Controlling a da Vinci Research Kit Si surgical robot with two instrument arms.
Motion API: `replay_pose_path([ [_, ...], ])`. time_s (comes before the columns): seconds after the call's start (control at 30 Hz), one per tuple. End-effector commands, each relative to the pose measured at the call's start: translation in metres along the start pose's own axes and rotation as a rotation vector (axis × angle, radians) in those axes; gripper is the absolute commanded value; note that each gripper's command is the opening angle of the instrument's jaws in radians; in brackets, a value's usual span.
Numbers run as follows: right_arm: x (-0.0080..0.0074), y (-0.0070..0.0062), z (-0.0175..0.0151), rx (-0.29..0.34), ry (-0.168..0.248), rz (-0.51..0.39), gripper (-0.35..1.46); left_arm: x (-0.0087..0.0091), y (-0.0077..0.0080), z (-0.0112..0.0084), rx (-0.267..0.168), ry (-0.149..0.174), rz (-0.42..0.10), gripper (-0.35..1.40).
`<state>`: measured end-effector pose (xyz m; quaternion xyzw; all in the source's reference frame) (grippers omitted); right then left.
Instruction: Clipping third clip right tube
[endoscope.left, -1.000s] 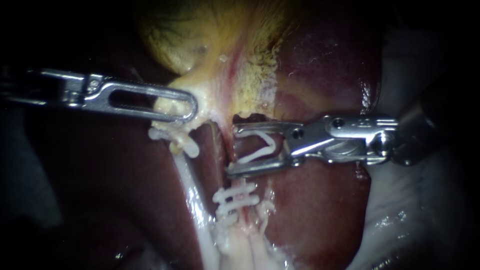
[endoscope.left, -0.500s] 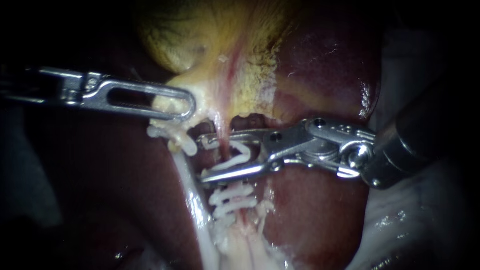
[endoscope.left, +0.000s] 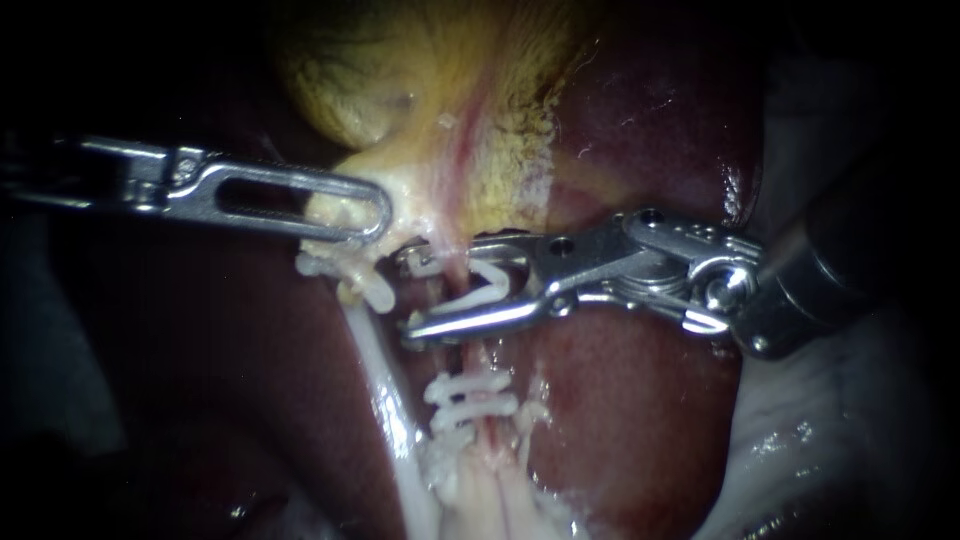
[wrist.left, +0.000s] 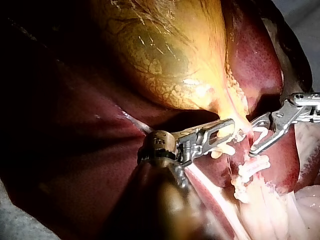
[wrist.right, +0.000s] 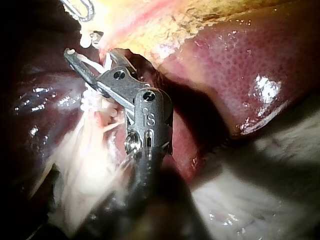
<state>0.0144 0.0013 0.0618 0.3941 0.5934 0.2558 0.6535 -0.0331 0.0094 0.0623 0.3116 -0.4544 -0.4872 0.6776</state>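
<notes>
My right instrument (endoscope.left: 414, 294) comes in from the right, its jaws standing apart around the right tube (endoscope.left: 452, 290), one on each side. They hold a white clip (endoscope.left: 490, 284) bent open in a V. Two white clips (endoscope.left: 470, 393) sit lower on the same tube. My left instrument (endoscope.left: 345, 212) is shut on pale tissue at the narrow end of the yellow gallbladder (endoscope.left: 430, 90). In the right wrist view, the jaws (wrist.right: 91, 54) carry the clip (wrist.right: 93, 63). In the left wrist view, the left instrument (wrist.left: 222, 131) grips the gallbladder (wrist.left: 165, 55), with the right instrument (wrist.left: 256, 139) beside it.
Dark red liver (endoscope.left: 640, 430) lies on both sides of the tubes. The left tube (endoscope.left: 385, 395) runs down as a white strand, with a white clip (endoscope.left: 375, 293) near its upper end. Pale wet tissue (endoscope.left: 830, 430) lies at the far right.
My right instrument has moved left with its clip, from beside the right tube to straddling it, then shifted slightly up. The left instrument has stayed still.
</notes>
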Motion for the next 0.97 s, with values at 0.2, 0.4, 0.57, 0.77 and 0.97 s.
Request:
replay_pose_path([
  [0.2,0.0,0.0,-0.0003,-0.004,-0.018,0.023,-0.35,0.0,0.0,0.0001,-0.001,0.0,0.0,-0.35],
  [0.4,-0.0002,-0.0001,-0.0003,0.001,-0.027,0.027,-0.35,0.0,0.0001,0.0001,0.0,0.0,0.0,-0.35],
  [0.57,-0.0003,-0.0001,-0.0002,0.003,-0.028,0.026,-0.35,0.0,0.0001,0.0001,0.0,0.0,0.0,-0.35],
  [0.77,-0.0003,-0.0001,-0.0002,0.003,-0.028,0.026,-0.35,0.0,0.0001,0.0001,0.0,0.0,0.0,-0.35],
  [0.97,-0.0003,-0.0001,-0.0002,0.004,-0.028,0.026,-0.35,0.0,0.0001,0.0001,0.0,0.0,0.001,-0.35],
])
